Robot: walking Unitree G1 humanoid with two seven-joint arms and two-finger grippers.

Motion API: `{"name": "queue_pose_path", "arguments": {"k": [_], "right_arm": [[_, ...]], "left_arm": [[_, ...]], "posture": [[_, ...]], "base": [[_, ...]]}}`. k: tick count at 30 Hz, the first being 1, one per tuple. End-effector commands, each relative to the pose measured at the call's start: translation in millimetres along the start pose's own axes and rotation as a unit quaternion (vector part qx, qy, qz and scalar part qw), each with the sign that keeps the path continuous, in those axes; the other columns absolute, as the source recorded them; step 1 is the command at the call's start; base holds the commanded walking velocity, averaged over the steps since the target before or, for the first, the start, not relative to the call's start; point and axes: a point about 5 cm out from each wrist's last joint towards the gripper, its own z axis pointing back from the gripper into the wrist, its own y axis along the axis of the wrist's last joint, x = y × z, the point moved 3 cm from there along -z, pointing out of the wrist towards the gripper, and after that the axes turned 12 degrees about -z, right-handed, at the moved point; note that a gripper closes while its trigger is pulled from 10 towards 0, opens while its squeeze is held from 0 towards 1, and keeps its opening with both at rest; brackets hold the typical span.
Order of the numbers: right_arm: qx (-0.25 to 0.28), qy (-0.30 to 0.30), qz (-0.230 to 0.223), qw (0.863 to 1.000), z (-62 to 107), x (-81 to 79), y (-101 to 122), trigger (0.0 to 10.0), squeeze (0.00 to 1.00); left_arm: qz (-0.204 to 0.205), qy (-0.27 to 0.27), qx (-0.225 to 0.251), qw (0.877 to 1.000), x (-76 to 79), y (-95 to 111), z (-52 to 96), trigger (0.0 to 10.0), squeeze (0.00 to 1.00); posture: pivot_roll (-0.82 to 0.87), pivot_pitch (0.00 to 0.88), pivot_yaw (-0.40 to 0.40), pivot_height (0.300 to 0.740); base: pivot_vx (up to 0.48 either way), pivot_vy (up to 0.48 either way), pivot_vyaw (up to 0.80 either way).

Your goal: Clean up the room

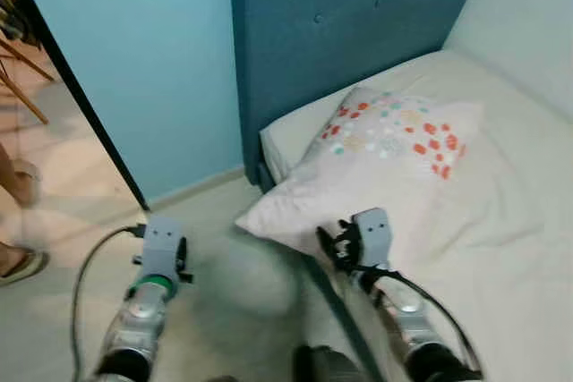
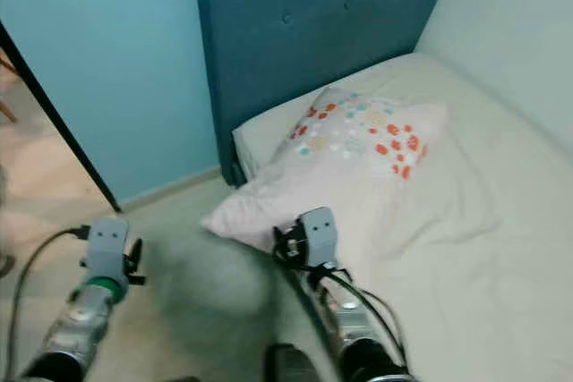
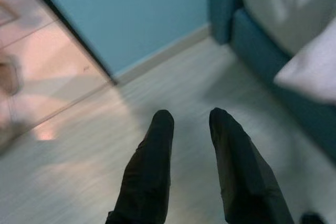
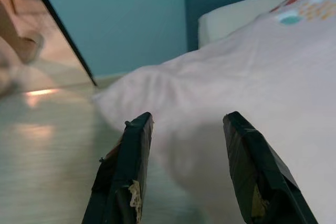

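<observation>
Left eye view: a white pillow (image 1: pixel 376 167) printed with red, orange and teal dots lies at the head of the bed (image 1: pixel 501 221), its near corner overhanging the mattress edge above the floor (image 1: pixel 233 292). The dark blue headboard (image 1: pixel 358 15) stands behind it, against a light blue wall (image 1: pixel 143 60). The right gripper (image 1: pixel 329 248) is raised at the pillow's near edge, just beside the overhanging corner; the left gripper (image 1: pixel 166 261) is held over the floor, well apart from the pillow. A person's feet (image 1: pixel 20 221) show at the far left on the floor. Right eye view: the same arrangement, with the right arm's cable running down its silver forearm. Left wrist view: the left gripper's two black fingers (image 3: pixel 149 171) stand slightly apart with nothing between them, above bare floor; a corner of the pillow hangs over the blue bed frame (image 3: pixel 262 51) off to one side, clear of the fingers. Right wrist view: the right gripper's fingers (image 4: pixel 126 177) are spread wide, and the pillow's white fabric lies directly ahead and between them; contact cannot be determined.
</observation>
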Motion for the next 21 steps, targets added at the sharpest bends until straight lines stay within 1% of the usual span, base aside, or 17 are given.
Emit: {"name": "queue_pose_path", "arguments": {"k": [1,12,14,21], "right_arm": [[-0.007,-0.003,-0.007,1.0,2.2,0.3,-5.1,10.0,0.0],[-0.01,-0.009,-0.016,1.0,3.6,1.3,-7.7,10.0,0.0],[-0.012,-0.014,-0.025,1.0,3.8,2.3,-8.5,10.0,0.0],[-0.009,-0.018,-0.026,0.999,3.6,4.4,-6.7,10.0,0.0]], "left_arm": [[-0.001,-0.001,-0.014,1.0,-0.4,-10.3,4.2,10.0,0.0],[-0.002,-0.003,-0.013,1.0,-0.4,-9.7,3.9,10.0,0.0],[-0.002,-0.005,-0.013,1.0,0.1,-9.3,3.7,10.0,0.0],[0.0,-0.007,-0.011,1.0,1.6,-7.8,3.1,10.0,0.0]], "posture": [[-0.05,0.021,0.022,0.734],[-0.05,0.024,0.025,0.734],[-0.05,0.027,0.026,0.734],[-0.06,0.029,0.027,0.734]], "base": [[0.341,0.0,0.0],[0.33,0.0,0.0],[0.296,0.0,-0.65],[0.296,0.0,-0.8]]}}
